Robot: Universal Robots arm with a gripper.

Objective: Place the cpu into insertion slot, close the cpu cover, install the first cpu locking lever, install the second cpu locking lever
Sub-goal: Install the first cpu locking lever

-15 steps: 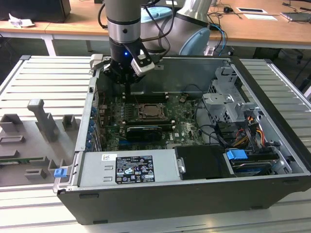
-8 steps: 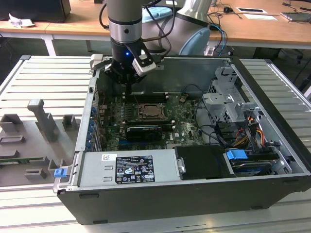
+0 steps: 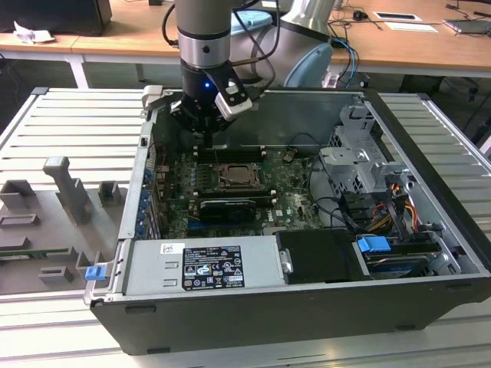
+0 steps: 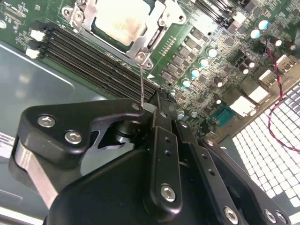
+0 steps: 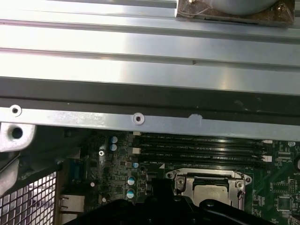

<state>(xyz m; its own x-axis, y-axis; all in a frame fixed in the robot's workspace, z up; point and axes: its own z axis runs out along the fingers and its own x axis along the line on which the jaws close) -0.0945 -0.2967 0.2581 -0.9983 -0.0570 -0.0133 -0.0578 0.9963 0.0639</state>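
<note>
Open PC case [image 3: 230, 330], mobo [image 4: 180, 29]: pincer [image 4: 149, 107] shut beside lever wire [image 4: 141, 82], cpu [image 4: 115, 21] just beyond.

- In the exterior view, a pale ribbed metal table [image 3: 69, 123] ran from the left edge to the right edge.
- An open dark computer case [image 3: 307, 326] lay flat on it, centre to right.
- Grey moulded fixtures [image 3: 69, 195] stood on the table at the left.
- A small blue piece [image 3: 94, 272] sat just beside the case's lower left corner.
</note>
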